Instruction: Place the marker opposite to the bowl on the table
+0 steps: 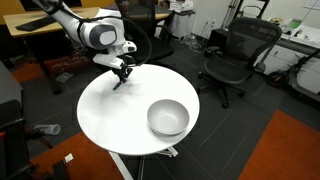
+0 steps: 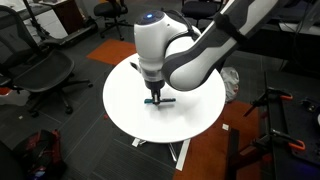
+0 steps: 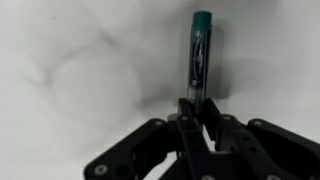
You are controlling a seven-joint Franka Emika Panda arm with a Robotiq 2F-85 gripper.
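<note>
gripper (image 3: 197,106) comes in from the bottom edge of the wrist view, jaws drawn in close at frame centre and pinching the middle of the marker (image 3: 200,55). marker runs straight up the frame from the fingers (image 3: 211,118), teal cap at the top, clear barrel with dark print below it. white table (image 3: 80,70) fills the background there, and i can't tell if the marker body touches it.

in an exterior view the gripper (image 2: 153,96) hangs straight down over the middle of the frame, tips right at the table (image 2: 125,105). the marker (image 2: 163,101) shows as a short teal bar lying flat at the tips and sticking out to both sides. the arm blocks the far side of the tabletop there.

in an exterior view the gripper (image 1: 122,76) sits low over the upper-left part of the table (image 1: 105,115), arm reaching in from the upper left. the marker is too small to make out there. the bowl (image 1: 168,118) stands upright on the lower-right part of the tabletop, well apart from the gripper and across the top from it.

black office chair (image 1: 238,55) is on the floor at the upper right, clear of the table.
</note>
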